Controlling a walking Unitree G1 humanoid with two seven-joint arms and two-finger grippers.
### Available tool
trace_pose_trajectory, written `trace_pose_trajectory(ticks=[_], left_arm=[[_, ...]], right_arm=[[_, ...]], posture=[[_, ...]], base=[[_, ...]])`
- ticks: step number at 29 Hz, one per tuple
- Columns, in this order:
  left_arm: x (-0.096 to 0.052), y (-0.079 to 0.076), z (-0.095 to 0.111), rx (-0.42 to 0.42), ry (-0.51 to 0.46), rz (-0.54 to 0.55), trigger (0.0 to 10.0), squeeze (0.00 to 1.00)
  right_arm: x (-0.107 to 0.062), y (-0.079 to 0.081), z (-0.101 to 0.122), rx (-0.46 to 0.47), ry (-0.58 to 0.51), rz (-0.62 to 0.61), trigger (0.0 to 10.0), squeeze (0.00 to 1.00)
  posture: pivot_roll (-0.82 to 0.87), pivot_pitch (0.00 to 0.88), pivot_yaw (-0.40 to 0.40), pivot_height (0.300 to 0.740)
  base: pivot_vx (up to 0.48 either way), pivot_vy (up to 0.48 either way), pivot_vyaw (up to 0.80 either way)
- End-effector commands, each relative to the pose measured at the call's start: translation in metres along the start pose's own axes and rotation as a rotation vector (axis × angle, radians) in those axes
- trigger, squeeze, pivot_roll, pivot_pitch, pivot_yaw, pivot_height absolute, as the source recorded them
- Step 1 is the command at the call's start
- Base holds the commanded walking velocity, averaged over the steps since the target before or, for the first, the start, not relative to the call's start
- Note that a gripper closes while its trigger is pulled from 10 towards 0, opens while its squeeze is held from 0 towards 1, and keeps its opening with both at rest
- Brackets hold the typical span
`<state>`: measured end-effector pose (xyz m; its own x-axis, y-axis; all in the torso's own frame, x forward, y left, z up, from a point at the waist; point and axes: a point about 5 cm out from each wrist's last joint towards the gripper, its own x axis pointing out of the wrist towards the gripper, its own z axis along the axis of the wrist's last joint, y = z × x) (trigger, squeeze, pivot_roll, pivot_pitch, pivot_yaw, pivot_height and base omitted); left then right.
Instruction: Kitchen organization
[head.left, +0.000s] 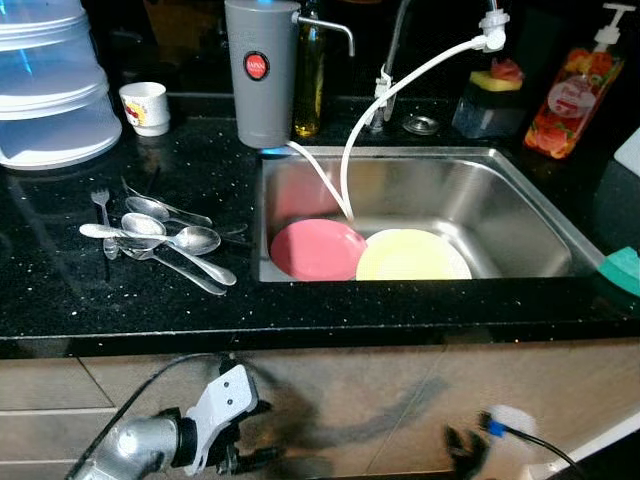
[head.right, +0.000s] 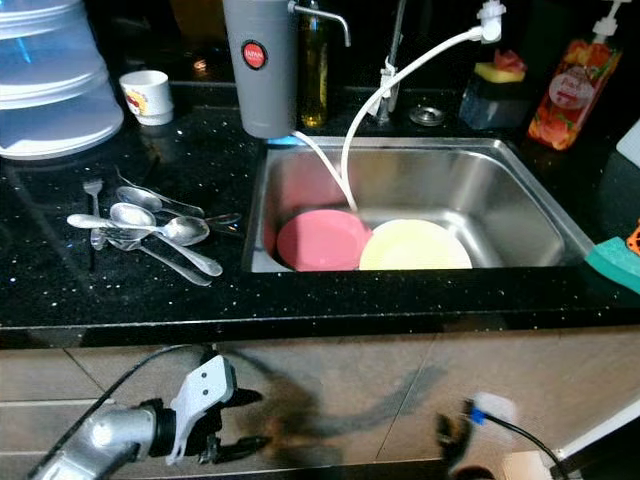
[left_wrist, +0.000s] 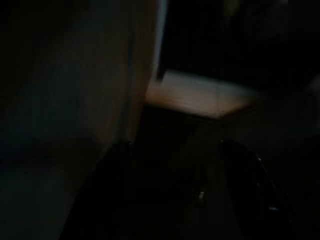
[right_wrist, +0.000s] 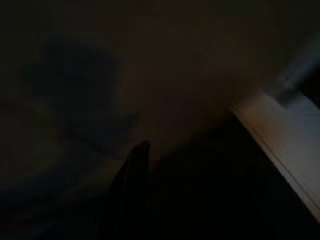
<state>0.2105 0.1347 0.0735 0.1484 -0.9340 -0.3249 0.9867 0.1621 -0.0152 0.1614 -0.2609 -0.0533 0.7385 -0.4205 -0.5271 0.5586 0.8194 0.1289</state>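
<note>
Steel sink (head.left: 520, 215) held a pink plate (head.left: 318, 249) beside a yellow plate (head.left: 412, 256), left gripper (head.left: 250, 462) and right gripper (head.left: 462, 450) hung low, finger spread impossible to tell

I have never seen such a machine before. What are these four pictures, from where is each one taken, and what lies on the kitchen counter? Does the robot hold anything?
This is a humanoid robot standing at a kitchen counter. The two bright pictures come from a stereo camera on its head, looking down; both show the same scene. The two dark pictures come from cameras on its wrists, and little can be made out there.

On the black counter lie several spoons and a fork, with a small white cup and stacked clear containers behind them. In the steel sink rest a pink plate and a yellow plate, side by side. Behind the sink stand a grey water dispenser, an oil bottle and a soap bottle.

The left gripper and right gripper hang low in front of the cabinet, below the counter edge. Neither appears to hold anything.
</note>
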Motion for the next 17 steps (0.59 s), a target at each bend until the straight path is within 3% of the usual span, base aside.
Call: trace_pose_trajectory(ticks=[1, 7, 10, 11, 12, 14, 17], left_arm=[[0.0, -0.003, 0.023, 0.027, -0.027, -0.125, 10.0, 0.0], [-0.003, -0.01, 0.029, -0.006, -0.009, -0.231, 10.0, 0.0], [-0.005, -0.003, 0.052, -0.034, -0.102, -0.216, 10.0, 0.0], [-0.005, 0.005, 0.07, -0.027, -0.173, -0.196, 10.0, 0.0], [-0.007, 0.016, 0.102, -0.006, -0.284, -0.165, 10.0, 0.0], [-0.011, 0.025, 0.129, 0.027, -0.389, -0.127, 10.0, 0.0], [-0.028, 0.054, 0.179, 0.063, -0.608, 0.068, 10.0, 0.0]], right_arm=[[-0.001, -0.023, -0.005, 0.115, 0.041, -0.217, 10.0, 0.0], [0.0, -0.038, 0.005, 0.156, 0.017, -0.353, 10.0, 0.0], [0.005, -0.043, 0.024, 0.131, -0.056, -0.38, 10.0, 0.0], [0.007, -0.045, 0.032, 0.124, -0.086, -0.392, 10.0, 0.0], [0.011, -0.049, 0.046, 0.119, -0.136, -0.426, 10.0, 0.0], [0.013, -0.054, 0.061, 0.111, -0.189, -0.46, 10.0, 0.0], [0.013, -0.072, 0.108, 0.066, -0.348, -0.566, 10.0, 0.0]], posture=[[0.0, 0.0, -0.004, 0.74], [-0.02, 0.0, 0.017, 0.74], [-0.03, 0.0, 0.015, 0.74], [-0.03, 0.0, 0.012, 0.74], [-0.03, 0.0, 0.009, 0.74], [-0.03, 0.0, 0.008, 0.74], [-0.02, 0.0, 0.006, 0.74]], base=[[0.0, 0.0, 0.0], [0.0, 0.0, 0.0], [0.0, 0.0, 0.0], [0.0, 0.0, 0.0], [0.0, 0.0, 0.0], [0.0, 0.0, 0.0], [0.0, 0.0, 0.0]])
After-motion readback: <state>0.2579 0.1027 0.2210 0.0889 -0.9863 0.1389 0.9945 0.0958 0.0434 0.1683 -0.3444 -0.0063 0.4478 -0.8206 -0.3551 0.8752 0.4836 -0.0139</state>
